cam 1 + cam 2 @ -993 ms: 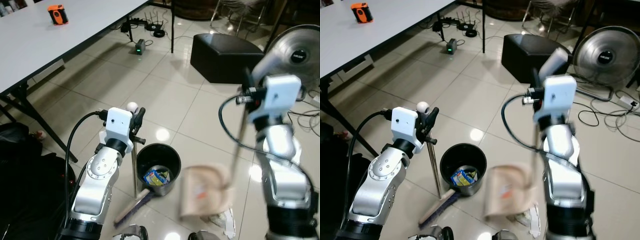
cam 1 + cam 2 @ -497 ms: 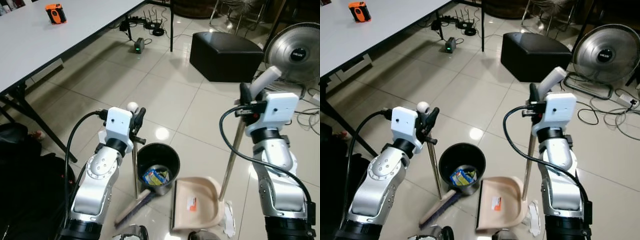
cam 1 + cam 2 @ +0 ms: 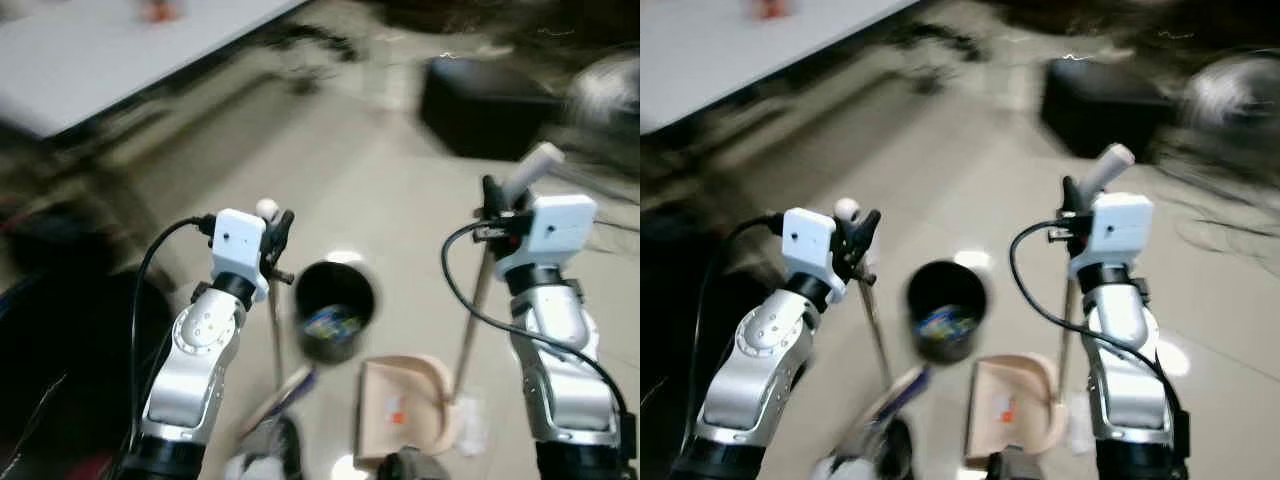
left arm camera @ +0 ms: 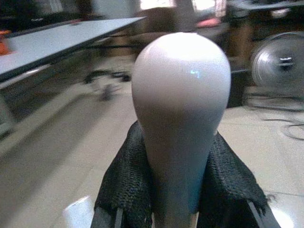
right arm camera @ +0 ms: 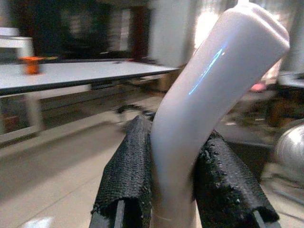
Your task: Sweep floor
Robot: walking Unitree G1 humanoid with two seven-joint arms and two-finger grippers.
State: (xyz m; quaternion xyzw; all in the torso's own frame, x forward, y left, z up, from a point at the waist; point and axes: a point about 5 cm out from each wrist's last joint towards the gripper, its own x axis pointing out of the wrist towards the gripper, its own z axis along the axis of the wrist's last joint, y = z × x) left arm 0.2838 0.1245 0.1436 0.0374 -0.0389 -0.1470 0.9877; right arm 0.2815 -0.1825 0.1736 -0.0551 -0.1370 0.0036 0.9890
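Pale beige tiles run under a blurred scene. The left pincer (image 3: 278, 232) is clamped on the upper end of the broom (image 3: 276, 340), its black fingers (image 4: 124, 183) pressed to either side of the white rounded knob. The broom's thin metal shaft stands nearly upright, its long axis running from the knob down to the floor; the brush head at the bottom is smeared, angling toward the robot's left.

The right pincer (image 3: 494, 198) is closed round the white curved grip of the dustpan handle (image 3: 1068, 325), with fingers (image 5: 127, 175) squeezing it from both sides. That grip tips up and toward the robot's right, and the pole below it drops almost straight, leaning slightly, to the tan dustpan (image 3: 402, 412). The pan lies flat on the floor between the two arms, its open mouth toward the robot's left and a small orange label on its inner face.

A black bin (image 3: 334, 310) stands just beyond the pan, between the two shafts, with colourful wrappers inside. A white tabletop (image 3: 120, 60) lies well off to the left, carrying a small orange object, and a dark ottoman (image 3: 490, 95) sits far ahead on the right
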